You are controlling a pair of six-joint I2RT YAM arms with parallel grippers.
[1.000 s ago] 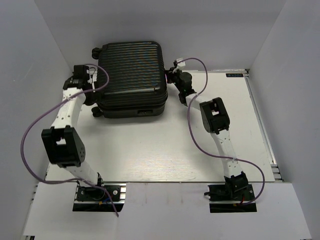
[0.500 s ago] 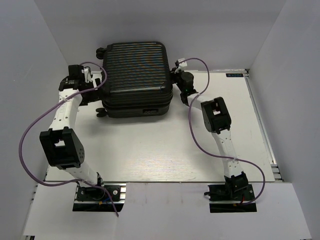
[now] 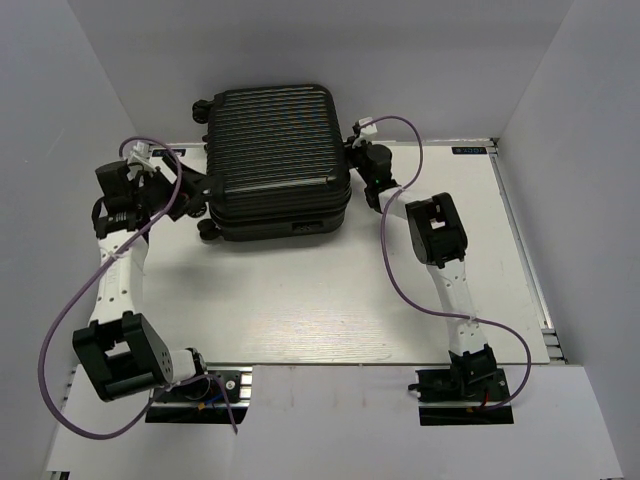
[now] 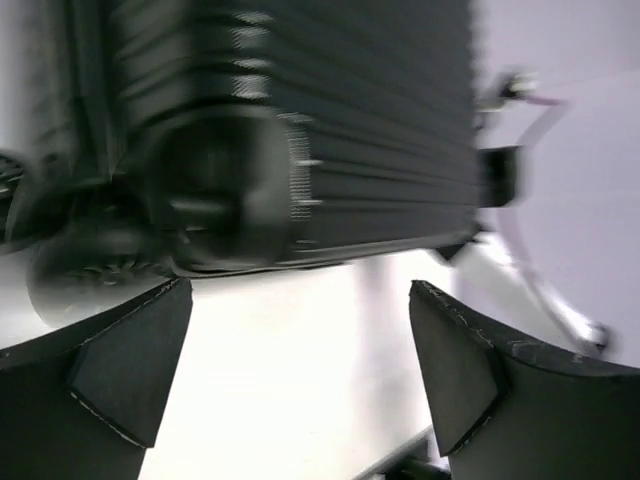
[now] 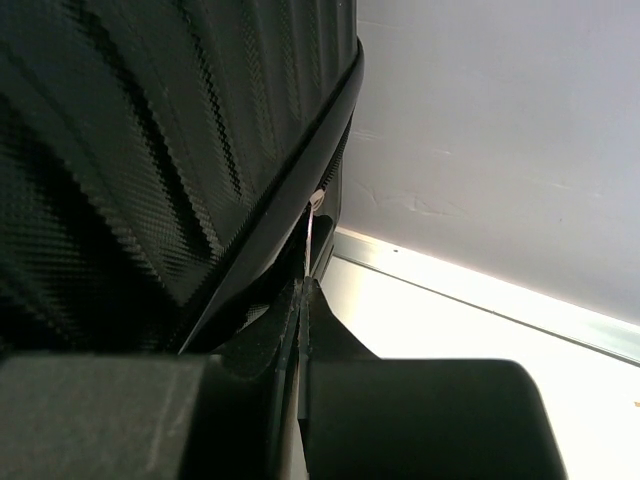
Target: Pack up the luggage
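Right gripper [image 5: 303,288] is closed tight, its tips set against the dark seam [image 5: 318,170] where the two shells of the luggage [image 3: 278,150] meet, on that case's right side. A thin pale tab [image 5: 313,214] rises from just beyond the tips. It looks like a zip pull, though whether it is actually clamped between the fingers cannot be told. Tips that narrow and that close to the seam suggest the arm is there to work the closure, not to push the shell.

Left gripper [image 4: 300,290] hangs just off the luggage's left side with its jaws spread wide and nothing between them. Its wrist view is blurred, showing the ribbed shell and a small wheel [image 4: 85,270] just ahead of the fingers. Wide jaws beside the case read as a bracing stance, ready to steady it against the other arm's pull.

The luggage lies flat with its ribbed shell up and both halves together, resting on the white table [image 3: 300,290] at the far edge, between the two grippers. Judged from that, packing seems to be at the closing stage. The likely risk is the case sliding sideways.
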